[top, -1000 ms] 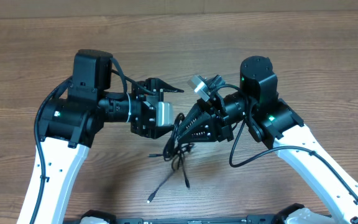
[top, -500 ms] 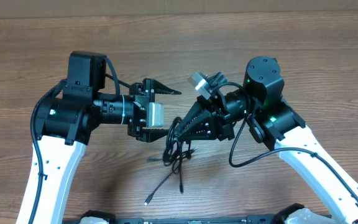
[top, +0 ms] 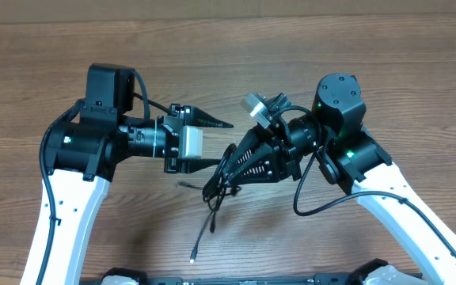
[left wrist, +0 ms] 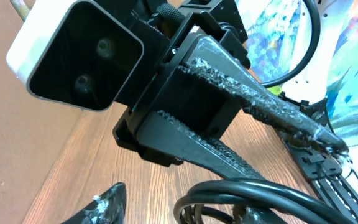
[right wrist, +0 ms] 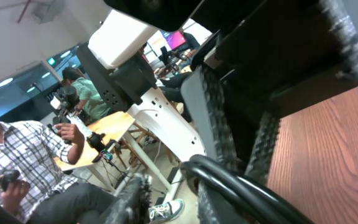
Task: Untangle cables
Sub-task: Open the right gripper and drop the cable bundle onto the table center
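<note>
1. Wood-grain table (top: pixel 370 63) fills the overhead view. The two arms meet near its middle, with the cables (top: pixel 218 188) bunched just below the meeting point.
2. The cables form a knot of thin black loops lying under the tips of both grippers. The top of the knot reaches up to the tip of the right gripper (top: pixel 236 164). One strand trails toward the near edge and ends in a small plug (top: pixel 193 256), well apart from the knot.
3. The left gripper (top: pixel 222 144) has its jaws clearly apart, mouth facing the right gripper, and nothing visibly clamped.
4. Seen from the left wrist, the right gripper's fingers taper close together at the tip. The cables touch them there, but I cannot tell whether they pinch a strand or merely hook it.
5. The step in hand, as I judge it, is getting a second hold on the knot so the arms can draw it apart.
6. To do it well, close the left jaws on a single loop (left wrist: pixel 253 196), not the whole bundle. Choose a different strand from the one at the right tip.
7. Then pull slowly and sideways, watching that the knot loosens rather than cinches.
8. The main risk is that catching two strands at once would likely tighten the tangle.
</note>
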`<state>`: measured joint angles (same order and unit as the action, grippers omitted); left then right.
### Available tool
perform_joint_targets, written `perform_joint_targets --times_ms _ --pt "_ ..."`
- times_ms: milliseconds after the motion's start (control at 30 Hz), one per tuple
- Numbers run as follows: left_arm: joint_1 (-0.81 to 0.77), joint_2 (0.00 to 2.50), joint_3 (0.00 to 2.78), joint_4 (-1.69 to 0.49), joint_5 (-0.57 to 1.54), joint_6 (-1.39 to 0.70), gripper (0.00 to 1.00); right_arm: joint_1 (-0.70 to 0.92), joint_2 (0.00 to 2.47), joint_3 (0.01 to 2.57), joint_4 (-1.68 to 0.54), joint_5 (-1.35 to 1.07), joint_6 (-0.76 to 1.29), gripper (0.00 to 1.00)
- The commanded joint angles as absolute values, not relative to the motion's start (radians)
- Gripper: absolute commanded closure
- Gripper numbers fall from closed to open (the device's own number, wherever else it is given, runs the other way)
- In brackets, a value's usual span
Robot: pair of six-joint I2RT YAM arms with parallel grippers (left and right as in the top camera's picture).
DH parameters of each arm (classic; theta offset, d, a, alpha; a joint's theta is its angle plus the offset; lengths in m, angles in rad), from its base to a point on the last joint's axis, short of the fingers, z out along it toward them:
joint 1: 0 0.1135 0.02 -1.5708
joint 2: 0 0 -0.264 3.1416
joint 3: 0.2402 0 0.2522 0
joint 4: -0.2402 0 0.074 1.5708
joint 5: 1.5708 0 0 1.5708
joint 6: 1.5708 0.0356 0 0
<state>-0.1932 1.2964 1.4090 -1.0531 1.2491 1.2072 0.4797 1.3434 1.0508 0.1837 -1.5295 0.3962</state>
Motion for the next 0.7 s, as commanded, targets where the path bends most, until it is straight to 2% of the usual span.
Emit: perform_joint_targets --times_ms 0,100,233,367,667 --pt "-0.202 1.288 1.422 -1.065 1.535 1.362 0.41 0.482 1.348 1.055 0.233 -1.433 0.482 0.65" --pt "-0.202 1.288 1.422 -1.065 1.546 1.361 0.37 0.482 1.348 1.055 0.337 -1.432 0.552 0.60" --pt "-0.202 1.288 1.422 -1.064 1.579 1.362 0.40 0.482 1.348 1.055 0.408 -1.414 0.609 0.58" --pt "-0.202 1.288 1.422 -1.051 1.581 1.361 0.44 0.482 1.348 1.055 0.418 -1.383 0.633 0.56" --pt "-0.202 1.288 1.422 -1.045 1.581 1.361 0.44 0.482 1.348 1.055 0.418 -1.217 0.647 0.48"
